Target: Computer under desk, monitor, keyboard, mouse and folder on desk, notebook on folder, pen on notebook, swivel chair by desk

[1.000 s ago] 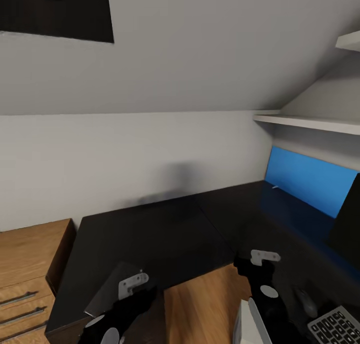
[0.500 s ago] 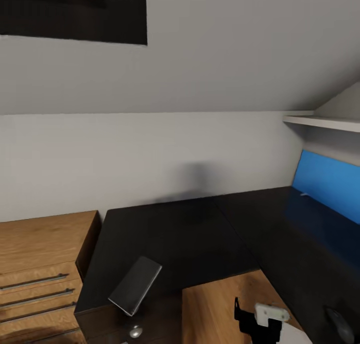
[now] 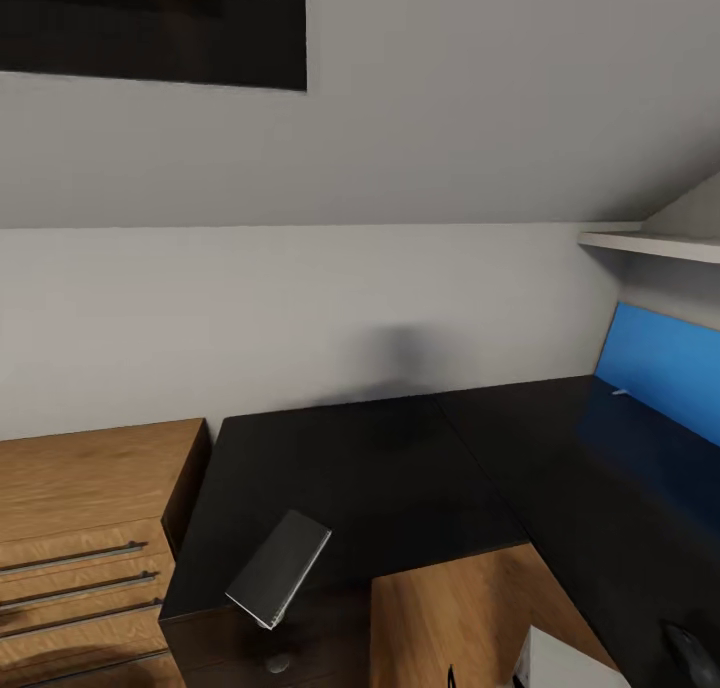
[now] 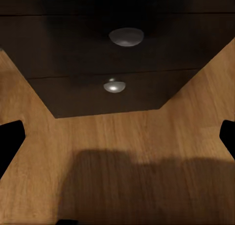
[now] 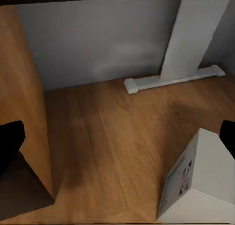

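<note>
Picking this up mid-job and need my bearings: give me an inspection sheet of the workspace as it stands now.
Surface: black desk, L-shaped, glossy, mostly bare.
Job's things: dark grey notebook lies at the desk's near edge, corner overhanging; mouse on the desk's right wing; grey computer stands on the floor by a white desk leg; a blue panel stands at the far right, folder or not cannot be told.
Clutter: nothing seen.
Grippers: left gripper and right gripper open, both empty, well above the floor.
Cables: nothing seen.
Surroundings: wooden drawers, wall shelf, skylight.
</note>
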Robot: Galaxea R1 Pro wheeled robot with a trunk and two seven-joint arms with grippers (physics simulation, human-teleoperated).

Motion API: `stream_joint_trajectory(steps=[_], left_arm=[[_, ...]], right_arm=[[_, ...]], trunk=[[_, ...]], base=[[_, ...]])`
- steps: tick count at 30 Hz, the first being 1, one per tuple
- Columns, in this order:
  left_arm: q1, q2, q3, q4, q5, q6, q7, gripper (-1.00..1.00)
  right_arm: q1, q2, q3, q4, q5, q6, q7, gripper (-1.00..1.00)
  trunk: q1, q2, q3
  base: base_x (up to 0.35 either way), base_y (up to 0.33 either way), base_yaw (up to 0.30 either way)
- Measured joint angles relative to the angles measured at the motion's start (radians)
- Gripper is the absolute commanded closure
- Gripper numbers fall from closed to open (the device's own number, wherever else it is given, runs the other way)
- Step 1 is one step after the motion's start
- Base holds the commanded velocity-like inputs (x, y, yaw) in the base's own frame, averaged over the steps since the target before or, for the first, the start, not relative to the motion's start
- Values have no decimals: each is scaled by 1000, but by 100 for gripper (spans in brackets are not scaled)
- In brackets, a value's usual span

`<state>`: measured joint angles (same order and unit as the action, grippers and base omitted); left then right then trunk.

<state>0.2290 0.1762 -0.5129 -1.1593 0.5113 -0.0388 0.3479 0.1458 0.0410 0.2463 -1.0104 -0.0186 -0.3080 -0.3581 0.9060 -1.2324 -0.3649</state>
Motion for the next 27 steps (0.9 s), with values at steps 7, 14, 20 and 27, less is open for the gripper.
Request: stream_joint_trajectory(steps=[7, 14, 20, 27], left_arm=[[0, -13, 15, 47, -1, 0, 0, -100], [0, -19, 60, 64, 0, 0, 0, -100], [0, -31, 64, 74, -1, 0, 0, -100], [0, -48, 67, 87, -2, 2, 0, -100]], right_arm=[[-11, 1, 3, 207, -4, -70, 3, -100], [-111, 1, -2, 423, -14, -140, 3, -100], [-189, 3, -6, 544, -65, -151, 4, -100], [-209, 2, -6, 575, -89, -188, 3, -100]], trunk=[[0, 0, 0], [0, 0, -2], [0, 0, -9], [1, 0, -17]], base=[[0, 0, 0], [0, 0, 68], [-41, 0, 162], [-262, 0, 189]])
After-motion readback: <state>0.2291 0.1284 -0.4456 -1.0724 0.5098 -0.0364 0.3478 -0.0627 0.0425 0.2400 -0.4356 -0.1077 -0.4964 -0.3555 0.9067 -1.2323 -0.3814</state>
